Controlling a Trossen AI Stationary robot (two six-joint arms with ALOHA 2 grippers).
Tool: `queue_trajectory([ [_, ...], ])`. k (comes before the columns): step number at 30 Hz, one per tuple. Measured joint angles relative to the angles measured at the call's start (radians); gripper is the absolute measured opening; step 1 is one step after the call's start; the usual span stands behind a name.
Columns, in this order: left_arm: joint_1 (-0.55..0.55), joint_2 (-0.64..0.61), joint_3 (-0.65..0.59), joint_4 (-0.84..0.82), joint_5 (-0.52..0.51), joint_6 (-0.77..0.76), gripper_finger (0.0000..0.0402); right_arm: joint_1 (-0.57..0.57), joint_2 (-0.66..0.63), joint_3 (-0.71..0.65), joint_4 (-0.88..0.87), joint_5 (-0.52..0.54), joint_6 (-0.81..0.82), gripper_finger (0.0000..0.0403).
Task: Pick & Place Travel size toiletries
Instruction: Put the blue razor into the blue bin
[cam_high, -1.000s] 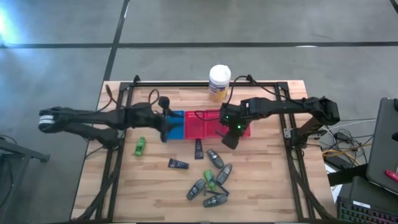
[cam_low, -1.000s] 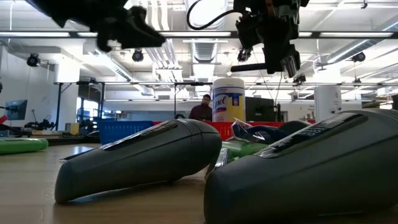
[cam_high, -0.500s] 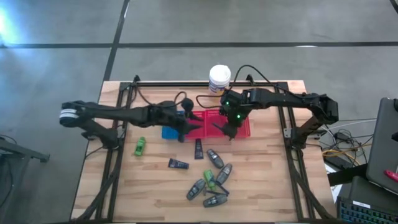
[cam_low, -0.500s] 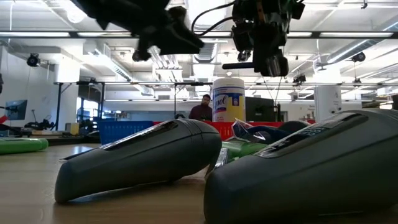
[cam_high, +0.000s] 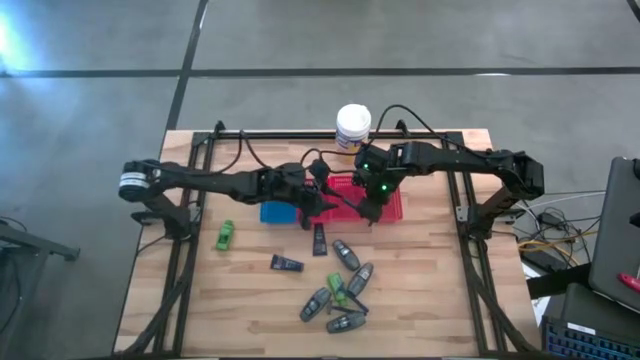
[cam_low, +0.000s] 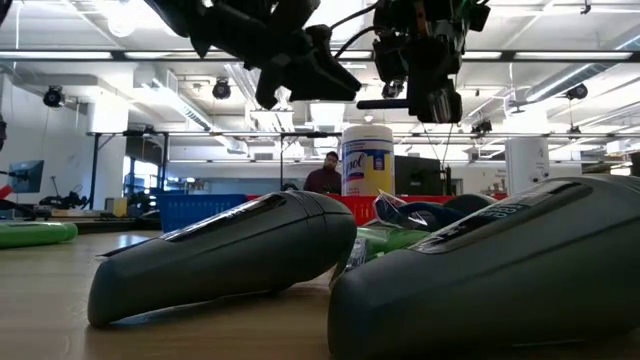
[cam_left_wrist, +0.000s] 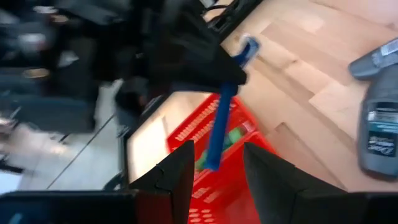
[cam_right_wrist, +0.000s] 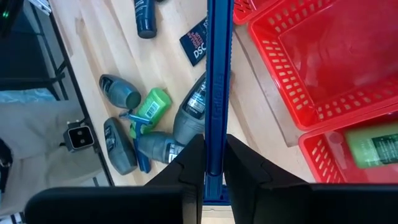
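My right gripper (cam_right_wrist: 214, 169) hangs over the red basket (cam_high: 345, 192), shut on a thin blue stick (cam_right_wrist: 216, 87). My left gripper (cam_left_wrist: 217, 169) is open next to it over the same basket. The stick's free end (cam_left_wrist: 212, 163) shows between the left fingers; I cannot tell if they touch it. A green bottle (cam_high: 226, 235), a dark blue tube (cam_high: 286, 264) and a black tube (cam_high: 319, 238) lie flat on the wood. Grey oval tubes and a green bottle lie in a cluster (cam_high: 340, 292). Another green bottle (cam_right_wrist: 372, 147) lies in the red basket. My right gripper pinches the blue stick between its two fingers near one end (cam_right_wrist: 214, 163), coming from above with the fingers across it. The stick is lifted clear and lies about level (cam_low: 385, 104), its long free part reaching toward my left gripper.
A blue basket (cam_high: 275, 211) stands left of the red one. A white-lidded yellow canister (cam_high: 353, 130) stands at the far edge behind them. Black frame rails run along the table's sides. Bare wood shows toward the near left and near right corners. A person sits in the room beyond.
My left arm has swung toward the table's right, from over the blue basket to over the red basket, close to my right gripper. My right gripper moved a little toward the far edge with the stick, then held still.
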Motion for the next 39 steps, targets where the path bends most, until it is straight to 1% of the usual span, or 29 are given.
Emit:
queue_trajectory([
  [3,-0.002,0.028,0.003,0.011,0.020,0.012,0.0142,-0.002,0.000,0.000,0.001,0.000,-0.007,0.0038],
  [18,-0.002,0.123,0.083,0.021,0.014,0.020,0.0142,-0.006,0.000,0.000,-0.002,-0.027,-0.007,0.0038],
  [27,-0.002,0.131,0.091,0.032,0.017,0.042,0.0142,-0.005,0.000,0.000,-0.001,-0.057,-0.007,0.0038],
  [31,-0.003,0.131,0.091,0.033,0.035,0.047,0.0142,-0.007,0.000,0.000,-0.001,-0.058,-0.010,0.0038],
  [34,-0.005,0.131,0.091,0.033,0.062,0.048,0.0133,-0.010,0.000,0.000,-0.001,-0.060,-0.011,0.0038],
  [39,-0.007,0.131,0.091,0.039,0.070,0.051,0.0098,-0.012,0.000,0.000,-0.001,-0.079,-0.006,0.0038],
])
